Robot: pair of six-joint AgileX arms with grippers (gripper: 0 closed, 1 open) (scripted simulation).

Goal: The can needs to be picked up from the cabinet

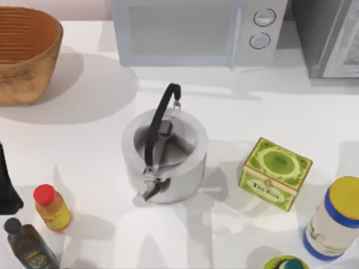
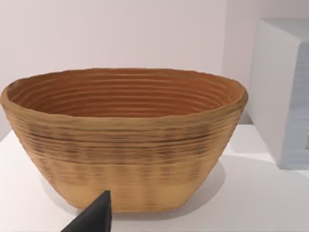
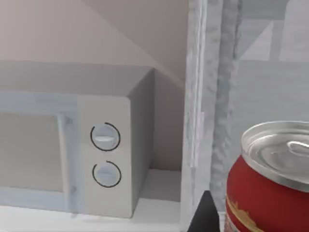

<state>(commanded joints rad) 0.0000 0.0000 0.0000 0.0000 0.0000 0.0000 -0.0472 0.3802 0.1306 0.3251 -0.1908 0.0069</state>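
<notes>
Red cylindrical metal can [image 3: 270, 183] with silver lid stands beside the grey cabinet's frame [image 3: 203, 96]. Right gripper's dark fingertip [image 3: 205, 215] sits near it; whether it grasps, I cannot tell

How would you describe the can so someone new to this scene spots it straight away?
Start at the white microwave against the back wall, then go to the pale cabinet beside its two dials. The can stands just past the cabinet's frame, close in the right wrist view. It is red with a shiny silver pull-tab top, unlike the bottles and yellow-lidded jar on the table.
</notes>
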